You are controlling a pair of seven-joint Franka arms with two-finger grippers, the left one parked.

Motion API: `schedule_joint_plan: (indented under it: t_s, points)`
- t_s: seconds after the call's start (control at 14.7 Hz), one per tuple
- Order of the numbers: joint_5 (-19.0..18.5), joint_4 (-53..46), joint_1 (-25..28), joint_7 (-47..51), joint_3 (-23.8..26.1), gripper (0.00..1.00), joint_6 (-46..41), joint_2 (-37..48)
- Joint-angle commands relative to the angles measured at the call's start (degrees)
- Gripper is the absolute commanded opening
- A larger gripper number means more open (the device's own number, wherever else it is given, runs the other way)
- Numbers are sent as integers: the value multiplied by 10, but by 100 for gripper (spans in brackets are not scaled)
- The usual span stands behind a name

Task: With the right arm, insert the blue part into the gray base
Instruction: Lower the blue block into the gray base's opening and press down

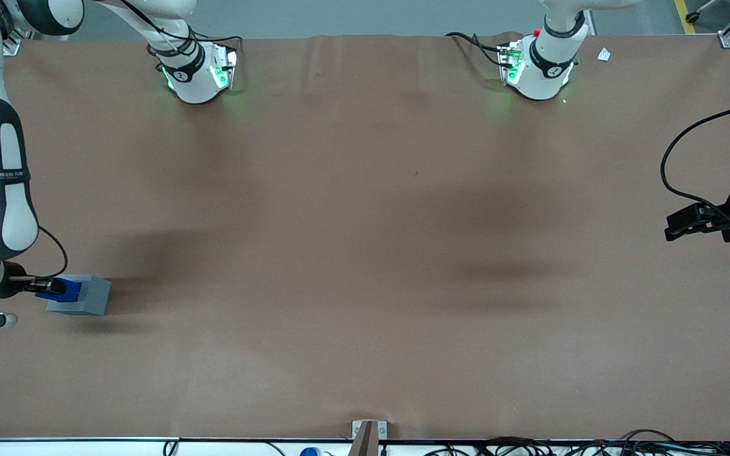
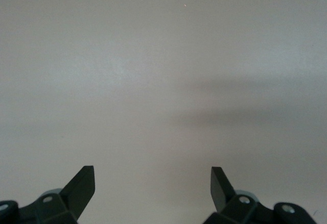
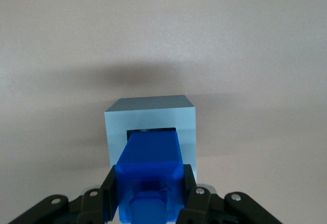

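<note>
The gray base [image 1: 89, 297] stands on the brown table at the working arm's end, fairly near the front camera. The blue part [image 1: 72, 291] sits over the base's top. My gripper [image 1: 54, 288] is shut on it, reaching in from the table's end. In the right wrist view the black fingers [image 3: 109, 189] clamp both sides of the blue part [image 3: 151, 163], stub toward the camera. Its lower end meets the dark square recess in the gray base [image 3: 153, 114]. How deep it sits is hidden.
The two arm bases [image 1: 197, 76] [image 1: 539, 69] stand at the table's edge farthest from the front camera. The parked arm's gripper [image 1: 694, 223] hangs over the table's other end. Cables and a bracket [image 1: 365, 436] line the near edge.
</note>
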State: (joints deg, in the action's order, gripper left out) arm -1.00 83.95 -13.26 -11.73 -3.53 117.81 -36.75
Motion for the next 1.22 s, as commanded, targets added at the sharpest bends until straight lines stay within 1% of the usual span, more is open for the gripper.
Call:
schedule_joint_plan:
  t_s: [0.0,0.95,1.15]
  points:
    - [-7,17,-6,-8,8,0,0,16]
    - [-5,19,-5,-10,10,0,9,12]
    - [-5,24,-7,-32,10,0,8,12]
